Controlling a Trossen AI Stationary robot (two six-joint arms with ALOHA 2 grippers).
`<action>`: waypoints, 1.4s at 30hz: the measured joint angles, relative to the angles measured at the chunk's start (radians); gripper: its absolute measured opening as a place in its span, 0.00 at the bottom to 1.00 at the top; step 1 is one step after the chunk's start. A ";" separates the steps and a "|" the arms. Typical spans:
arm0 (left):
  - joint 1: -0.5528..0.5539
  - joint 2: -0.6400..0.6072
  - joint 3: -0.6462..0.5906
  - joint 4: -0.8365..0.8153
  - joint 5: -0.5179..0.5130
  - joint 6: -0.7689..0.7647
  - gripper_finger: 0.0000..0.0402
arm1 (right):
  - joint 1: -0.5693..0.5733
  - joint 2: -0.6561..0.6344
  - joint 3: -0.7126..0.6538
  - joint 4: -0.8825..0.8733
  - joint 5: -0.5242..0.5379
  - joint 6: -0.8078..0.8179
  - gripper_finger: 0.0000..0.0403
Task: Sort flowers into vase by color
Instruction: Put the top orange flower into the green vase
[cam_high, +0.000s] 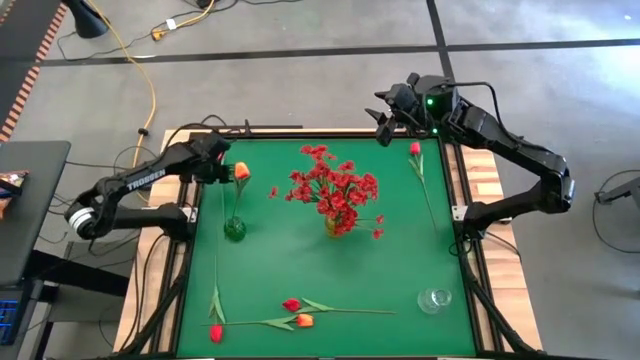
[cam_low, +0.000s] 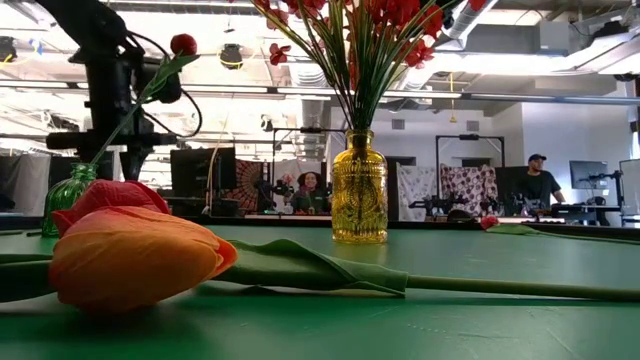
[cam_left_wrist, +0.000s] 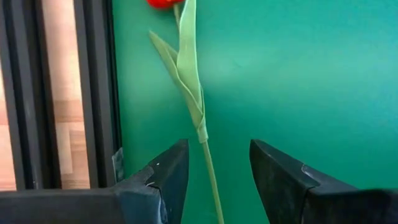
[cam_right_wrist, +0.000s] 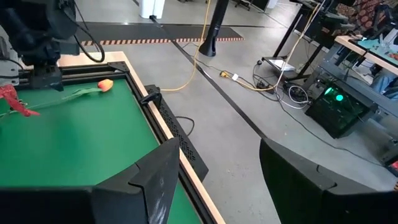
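Note:
An orange tulip (cam_high: 241, 171) stands with its stem in a small green vase (cam_high: 234, 228) at the table's left and leans toward the far edge. My left gripper (cam_left_wrist: 217, 152) points down, open, above the stem of a red tulip lying along the left edge without touching it. A yellow vase (cam_high: 335, 226) at the centre holds a bunch of small red blossoms (cam_high: 333, 185). A red-pink tulip (cam_high: 414, 148) lies along the right edge. One orange tulip (cam_high: 304, 320) and two red ones (cam_high: 291, 304) (cam_high: 215, 332) lie near the front. My right gripper (cam_right_wrist: 217, 152) hangs open above the far right corner.
A clear glass vase (cam_high: 434, 299) stands at the near right. The table's dark frame (cam_left_wrist: 93, 93) runs close beside my left gripper. Beyond the table, people (cam_low: 310, 190) sit at desks in the room.

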 joint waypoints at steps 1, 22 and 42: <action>0.000 0.012 0.000 0.000 0.000 0.003 0.38 | 0.000 0.000 0.000 0.000 0.000 0.000 0.62; 0.000 0.310 0.000 0.068 -0.001 0.052 0.34 | 0.000 0.000 0.000 -0.005 0.000 -0.019 0.62; 0.000 0.132 -0.003 0.082 -0.080 0.067 0.01 | -0.002 0.000 0.000 -0.038 0.001 -0.044 0.62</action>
